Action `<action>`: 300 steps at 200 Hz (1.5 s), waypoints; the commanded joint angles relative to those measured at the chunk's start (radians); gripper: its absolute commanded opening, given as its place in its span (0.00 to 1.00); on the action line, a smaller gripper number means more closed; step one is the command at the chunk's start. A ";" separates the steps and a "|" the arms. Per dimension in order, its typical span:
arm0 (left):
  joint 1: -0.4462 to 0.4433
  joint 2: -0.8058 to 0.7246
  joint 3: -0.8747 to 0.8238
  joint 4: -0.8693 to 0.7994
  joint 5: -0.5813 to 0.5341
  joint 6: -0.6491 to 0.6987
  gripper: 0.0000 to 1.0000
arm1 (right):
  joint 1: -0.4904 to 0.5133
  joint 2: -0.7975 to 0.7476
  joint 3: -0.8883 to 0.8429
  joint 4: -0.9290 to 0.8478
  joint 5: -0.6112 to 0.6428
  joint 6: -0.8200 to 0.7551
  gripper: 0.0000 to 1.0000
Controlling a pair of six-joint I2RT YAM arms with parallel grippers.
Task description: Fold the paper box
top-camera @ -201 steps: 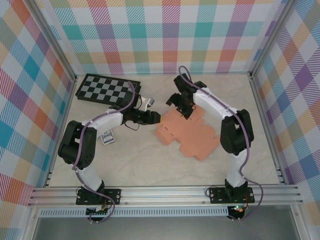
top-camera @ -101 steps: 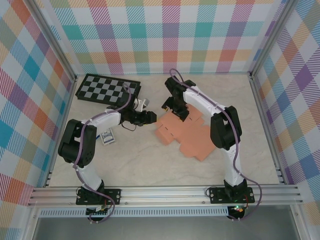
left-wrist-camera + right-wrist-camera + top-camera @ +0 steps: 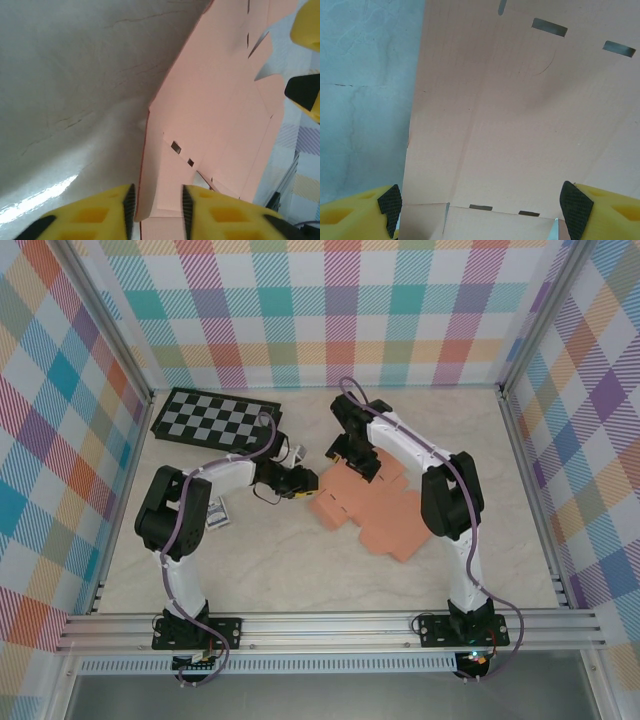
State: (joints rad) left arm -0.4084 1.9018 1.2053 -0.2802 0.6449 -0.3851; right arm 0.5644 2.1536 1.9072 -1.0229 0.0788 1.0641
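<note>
The paper box (image 3: pixel 375 510) is not a box yet. It lies as a flat cut sheet, all its flaps spread, a little to the 3 o'clock side of the table's (image 3: pixel 300 570) middle. No panel stands up, so I judge the folding has barely begun and this is the first grip on a flap.

The left gripper (image 3: pixel 303 483) is at the sheet's 9 o'clock corner. Seen from its wrist, the yellow fingers (image 3: pixel 100 217) stand a little apart with a small flap between them. I cannot tell whether they bite on it or only straddle it. The right gripper (image 3: pixel 352 458) hangs over the 12 o'clock edge, spread wide across a panel and gripping nothing.

The next move, as I see it, calls for one side to pin the sheet while the other lifts a flap along its crease. Thin card like this will likely slide or buckle if it is only pushed.

There is room. The table is bare on the sheet's 6 o'clock side. The checkerboard (image 3: pixel 212 420) sits well apart, toward 10 o'clock. The two grippers are near each other, so they could get in each other's way.
</note>
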 commanded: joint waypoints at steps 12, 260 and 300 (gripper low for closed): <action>-0.024 0.014 0.071 -0.045 -0.036 0.025 0.16 | -0.010 -0.060 -0.022 -0.019 -0.002 0.006 0.84; -0.188 -0.262 -0.001 0.047 -0.398 0.397 0.00 | -0.060 -0.144 -0.162 0.216 -0.167 0.423 0.67; -0.194 -0.268 -0.006 0.042 -0.433 0.407 0.00 | -0.061 -0.165 -0.193 0.234 -0.156 0.433 0.55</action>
State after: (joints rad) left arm -0.5888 1.6711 1.2121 -0.2573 0.2432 -0.0093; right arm 0.5091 1.9900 1.7287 -0.8009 -0.0765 1.4845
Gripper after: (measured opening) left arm 0.039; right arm 0.589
